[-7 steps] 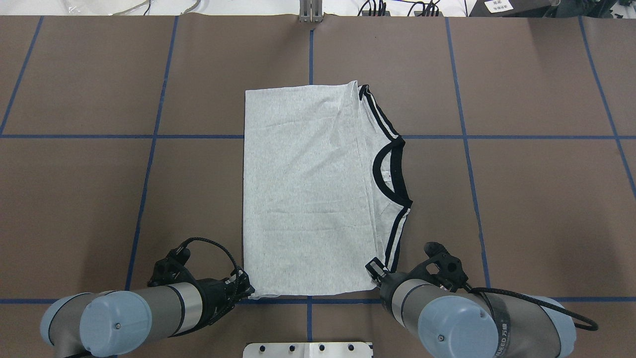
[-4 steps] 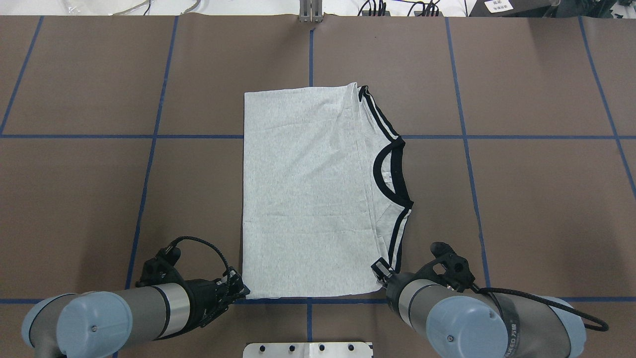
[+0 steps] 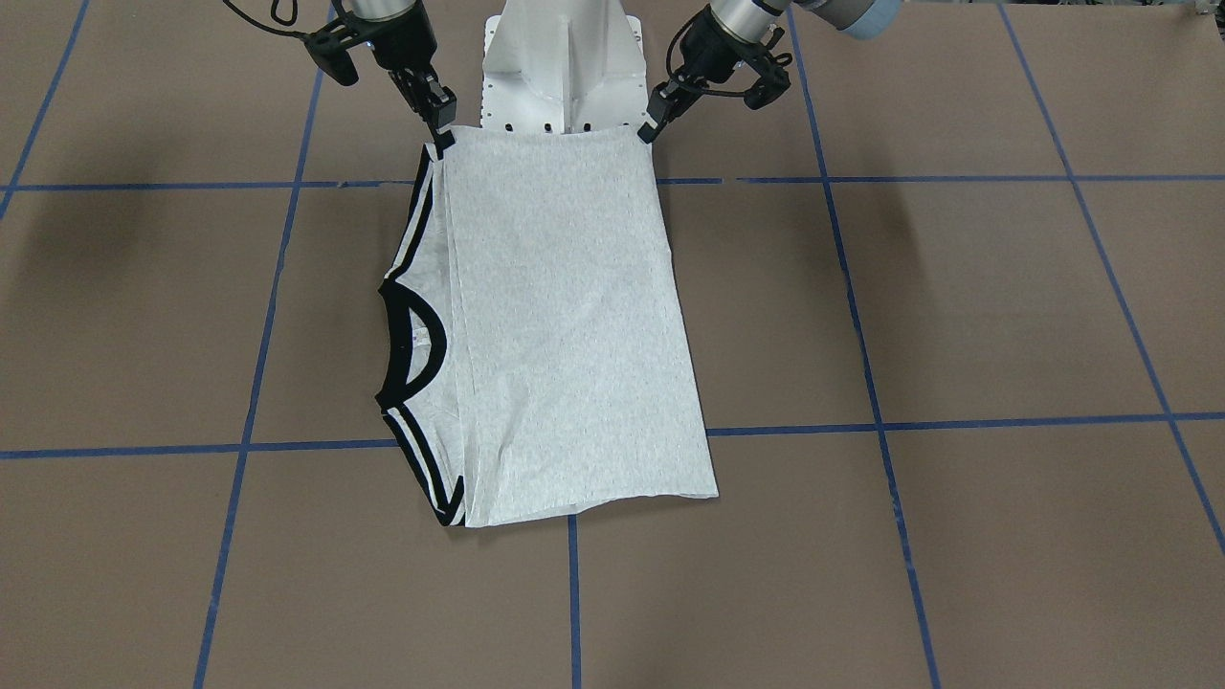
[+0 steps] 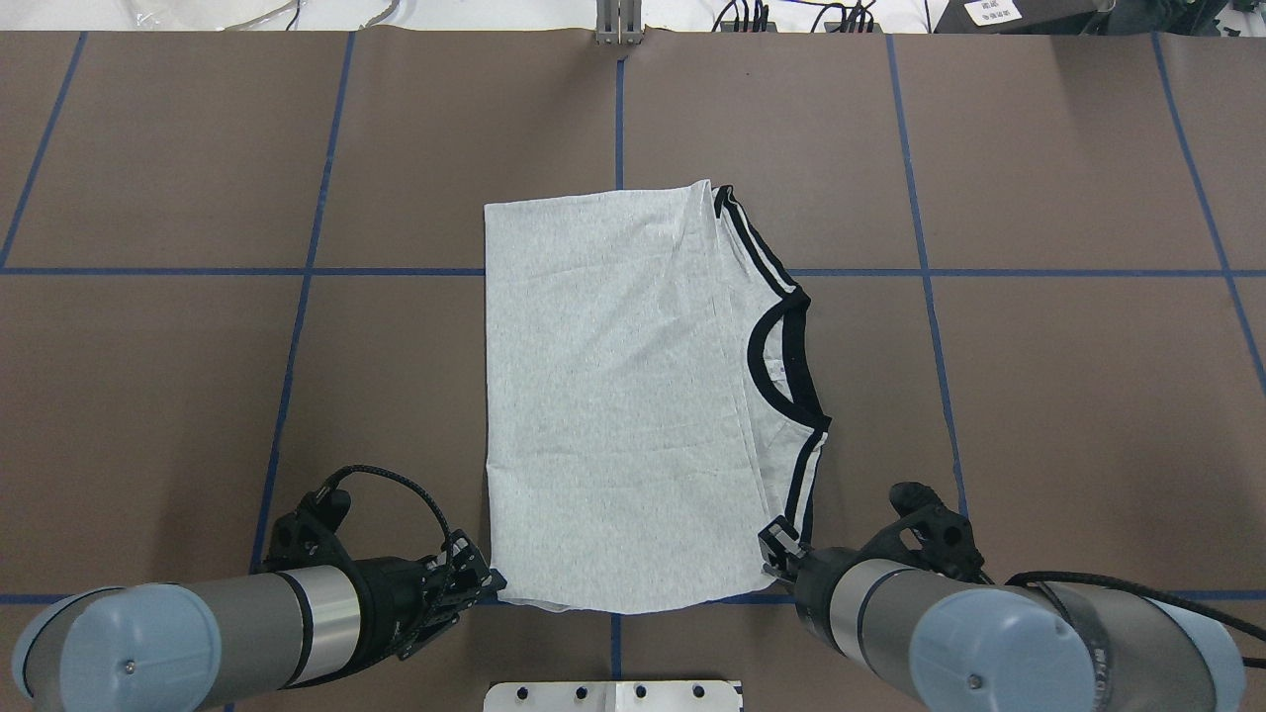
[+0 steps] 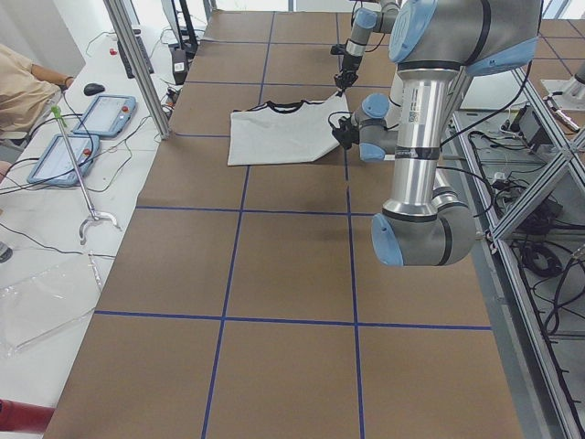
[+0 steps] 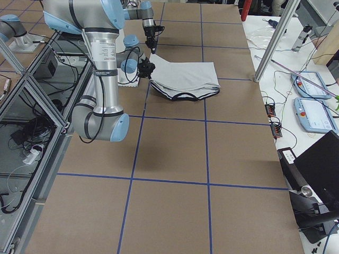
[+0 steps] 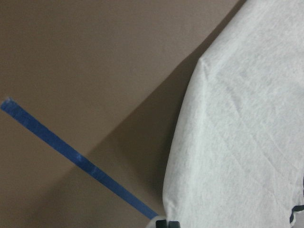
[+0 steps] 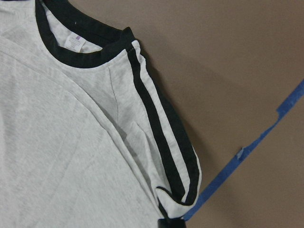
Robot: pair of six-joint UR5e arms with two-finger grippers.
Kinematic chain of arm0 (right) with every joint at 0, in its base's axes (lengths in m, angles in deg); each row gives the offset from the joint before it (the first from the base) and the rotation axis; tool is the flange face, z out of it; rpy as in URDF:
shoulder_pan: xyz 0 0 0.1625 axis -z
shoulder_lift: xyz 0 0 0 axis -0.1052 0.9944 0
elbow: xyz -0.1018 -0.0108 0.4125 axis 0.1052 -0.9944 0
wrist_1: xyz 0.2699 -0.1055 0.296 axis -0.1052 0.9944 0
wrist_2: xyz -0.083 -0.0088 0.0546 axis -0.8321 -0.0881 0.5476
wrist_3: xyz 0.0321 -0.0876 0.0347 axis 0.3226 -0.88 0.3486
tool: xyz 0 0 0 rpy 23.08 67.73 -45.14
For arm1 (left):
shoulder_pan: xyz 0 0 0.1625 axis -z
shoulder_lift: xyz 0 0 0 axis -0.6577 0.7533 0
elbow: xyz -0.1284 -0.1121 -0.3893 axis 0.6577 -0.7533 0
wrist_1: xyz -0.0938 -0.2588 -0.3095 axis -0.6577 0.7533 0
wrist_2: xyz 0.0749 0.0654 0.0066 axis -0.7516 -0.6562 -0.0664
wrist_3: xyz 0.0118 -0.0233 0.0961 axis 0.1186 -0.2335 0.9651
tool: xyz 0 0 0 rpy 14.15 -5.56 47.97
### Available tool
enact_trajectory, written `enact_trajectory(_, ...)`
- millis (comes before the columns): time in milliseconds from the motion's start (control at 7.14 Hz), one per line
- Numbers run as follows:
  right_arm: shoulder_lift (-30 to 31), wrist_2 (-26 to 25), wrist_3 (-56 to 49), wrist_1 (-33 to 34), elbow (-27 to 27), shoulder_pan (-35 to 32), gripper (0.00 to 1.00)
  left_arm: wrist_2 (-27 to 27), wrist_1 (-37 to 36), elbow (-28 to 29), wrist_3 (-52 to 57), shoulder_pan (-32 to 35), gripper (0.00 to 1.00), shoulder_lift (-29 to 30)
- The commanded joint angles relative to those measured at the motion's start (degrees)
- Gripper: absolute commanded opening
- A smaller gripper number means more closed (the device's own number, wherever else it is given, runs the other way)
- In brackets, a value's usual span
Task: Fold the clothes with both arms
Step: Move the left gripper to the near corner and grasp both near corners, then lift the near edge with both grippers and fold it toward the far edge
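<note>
Light heather-grey T-shirt (image 4: 613,396) w/ black collar (image 4: 755,348) & black-and-white striped shoulder trim lay folded lengthwise on the brown paper-covered counter (image 4: 1039,396), just out from the white metal pedestal base (image 4: 613,695). Collar side pointed to the base's right. Shirt edge nearest the base was lifted off the counter, w/ shadow under it in the left wrist view; edge farthest from the base lay flat. Black left end effector (image 4: 483,581), on a silver-grey tubular arm, was clenched on the plain grey corner left of the base. Black right end effector (image 4: 778,550) was clenched on the striped-trim corner right of the base.
</note>
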Motion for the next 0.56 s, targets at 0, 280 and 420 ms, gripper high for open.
enact_trajectory(0, 0.75, 1.56, 1.49, 3.97, 6.40, -0.08, 0.00, 0.07, -0.38, -4.56, -0.62, -0.14, 0.00, 0.08)
enact_trajectory(280, -1.26, 5.57, -1.82, 4.61, 4.17, -8.46, 0.00, 3.21, -0.91, -4.15, 2.26, 3.87, 0.00, 0.87)
enact_trajectory(420, -7.45, 12.22, -8.20, 4.70, -1.17, -16.61, 0.00, 4.01, -0.74, -1.70, 9.59, 8.78, 0.00, 2.70)
